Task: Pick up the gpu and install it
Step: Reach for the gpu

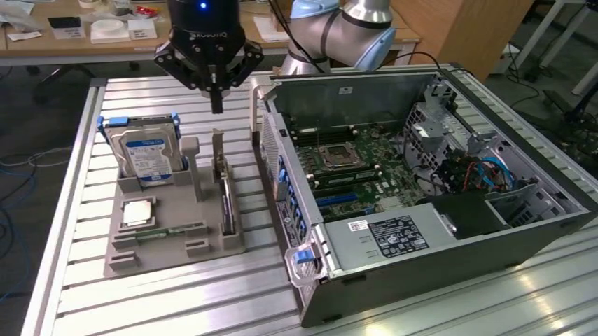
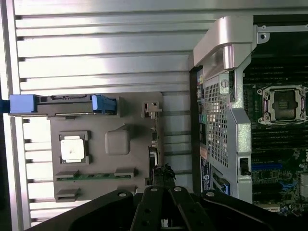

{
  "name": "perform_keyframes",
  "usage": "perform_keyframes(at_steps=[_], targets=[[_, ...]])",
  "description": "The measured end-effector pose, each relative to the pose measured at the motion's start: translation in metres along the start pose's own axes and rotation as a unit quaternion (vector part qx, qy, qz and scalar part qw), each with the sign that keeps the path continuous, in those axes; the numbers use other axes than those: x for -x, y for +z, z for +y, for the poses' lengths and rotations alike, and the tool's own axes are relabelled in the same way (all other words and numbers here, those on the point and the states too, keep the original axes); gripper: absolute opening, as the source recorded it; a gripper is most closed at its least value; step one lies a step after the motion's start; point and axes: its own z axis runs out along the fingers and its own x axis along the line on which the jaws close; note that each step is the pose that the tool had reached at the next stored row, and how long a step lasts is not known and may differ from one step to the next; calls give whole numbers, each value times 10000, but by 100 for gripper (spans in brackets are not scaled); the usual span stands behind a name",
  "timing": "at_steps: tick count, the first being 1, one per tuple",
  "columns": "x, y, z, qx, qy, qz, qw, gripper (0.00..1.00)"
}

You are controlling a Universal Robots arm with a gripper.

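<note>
— Is the gripper holding anything?

— No. Its fingers are pressed together on nothing, and it hangs just above the gpu.

— Where's the gpu, then?

— Right beneath it, standing on edge in the grey holder on the counter, untouched. Off to one side the hard drive stands upright in that same holder; off to the other side lies the open computer case.

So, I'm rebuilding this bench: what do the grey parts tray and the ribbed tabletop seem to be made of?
The grey block-shaped parts tray looks like matte plastic, possibly moulded or printed: uniform dull grey, no glints, chunky slots and posts. The silver ribbed tabletop looks like bare aluminium extrusion: long parallel grooved slats with bright, soft reflections.
</note>
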Motion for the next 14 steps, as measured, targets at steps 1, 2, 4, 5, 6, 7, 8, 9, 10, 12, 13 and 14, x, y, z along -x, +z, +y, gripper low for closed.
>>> perform_keyframes(at_steps=[1,2,4,5,6,7,8,9,10,12,13,14], targets=[[-10,0,-1,0,0,0,10000,11],[-21,0,-1,0,0,0,10000,11],[-40,1,-3,0,0,0,10000,11],[-44,1,-3,0,0,0,10000,11],[-44,1,-3,0,0,0,10000,11],[-44,1,-3,0,-1,0,10000,11],[-44,1,-3,0,0,0,10000,11],[-45,1,-4,0,0,0,10000,11],[-45,1,-5,0,1,0,10000,11],[-45,0,-18,0,1,1,10000,11],[-43,0,-31,0,0,1,10000,11],[-43,-1,-45,0,0,0,10000,11]])
